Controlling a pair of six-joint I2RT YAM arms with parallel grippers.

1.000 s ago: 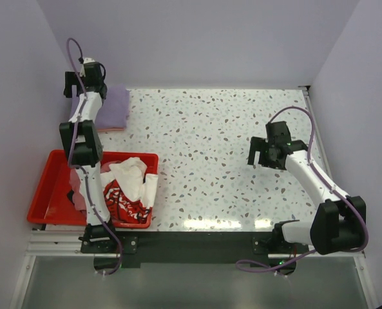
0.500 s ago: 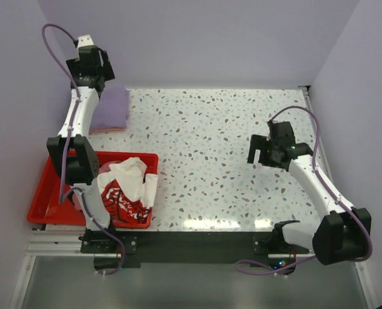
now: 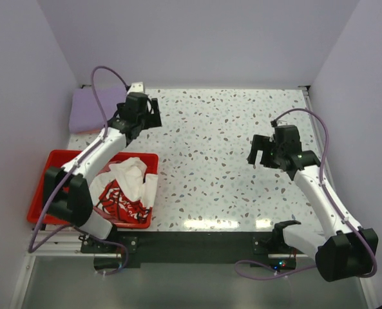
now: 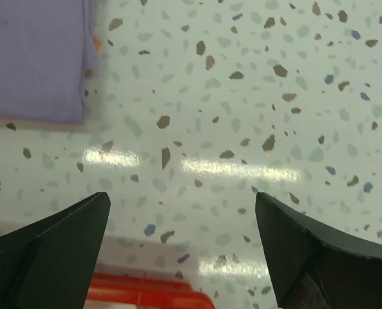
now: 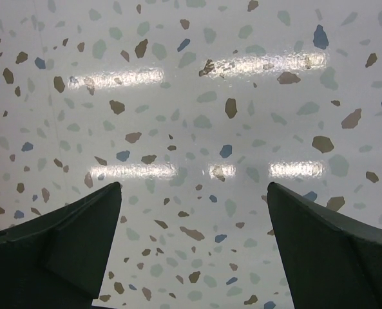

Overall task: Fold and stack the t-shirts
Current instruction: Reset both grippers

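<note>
Overhead view: at the far left corner a folded lavender t-shirt (image 3: 91,106) lies flat on the tabletop (image 3: 216,161). Nearer the arm bases a red tray (image 3: 46,193) holds a crumpled white t-shirt with red print (image 3: 129,190), which drapes over the tray's right rim. Only this view shows that shirt and both arms. The left wrist view alone shows the lavender shirt's right edge close up, with a sliver of salmon-pink cloth (image 4: 95,44) beneath it, and a strip of the tray's rim at the bottom of the frame. The right wrist view shows nothing but bare speckled surface with light glare. The tabletop is pale terrazzo flecked brown, grey and blue, enclosed by plain lavender walls at the left, back and right. The left hand (image 3: 149,114) hangs above the tabletop just right of the lavender shirt, its fingers spread wide, holding and touching nothing. The right hand (image 3: 260,154) hangs over bare surface toward the right side, well apart from all the cloth, likewise spread wide and gripping nothing.
</note>
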